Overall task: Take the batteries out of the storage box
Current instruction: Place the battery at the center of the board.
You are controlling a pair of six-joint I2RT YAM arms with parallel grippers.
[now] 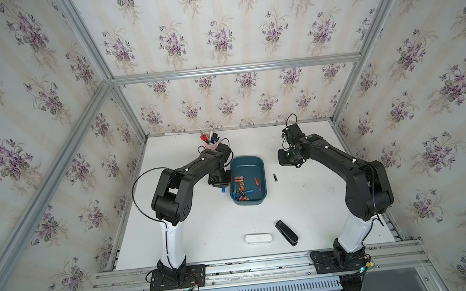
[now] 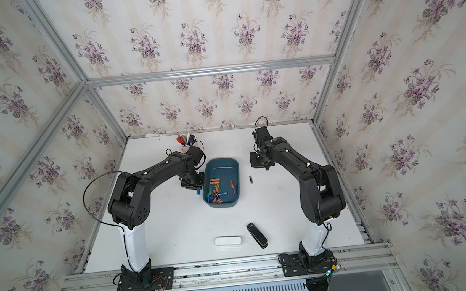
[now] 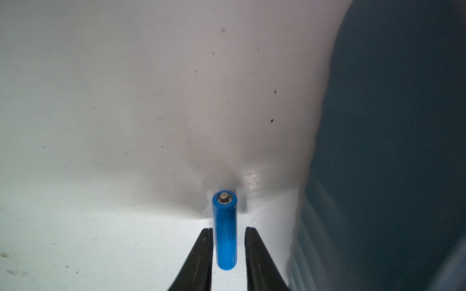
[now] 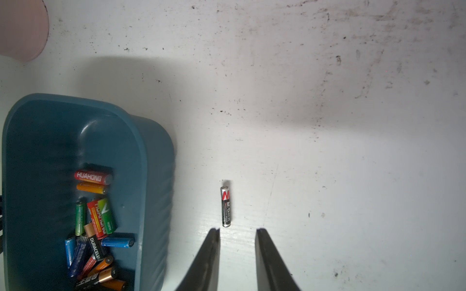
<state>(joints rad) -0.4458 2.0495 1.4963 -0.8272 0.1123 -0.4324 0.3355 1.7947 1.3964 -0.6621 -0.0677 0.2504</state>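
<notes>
The dark teal storage box [image 1: 246,166] [image 2: 222,168] sits mid-table, with several batteries [image 1: 241,190] [image 4: 95,226] in mixed colours piled at its near end. A blue battery [image 3: 225,231] [image 1: 223,189] lies on the table just left of the box wall [image 3: 390,151]. My left gripper [image 3: 230,228] is low over it, jaws slightly open around it with a gap on one side. A black battery [image 4: 226,206] [image 1: 275,177] lies on the table right of the box [image 4: 151,176]. My right gripper [image 4: 237,229] is open and empty, its tips well above the level of that battery.
A pink cup [image 1: 211,145] [image 4: 22,27] of pens and tools stands behind the left arm. A white oblong case [image 1: 258,239] and a black stapler [image 1: 286,232] lie near the front edge. Aluminium frame rails border the table.
</notes>
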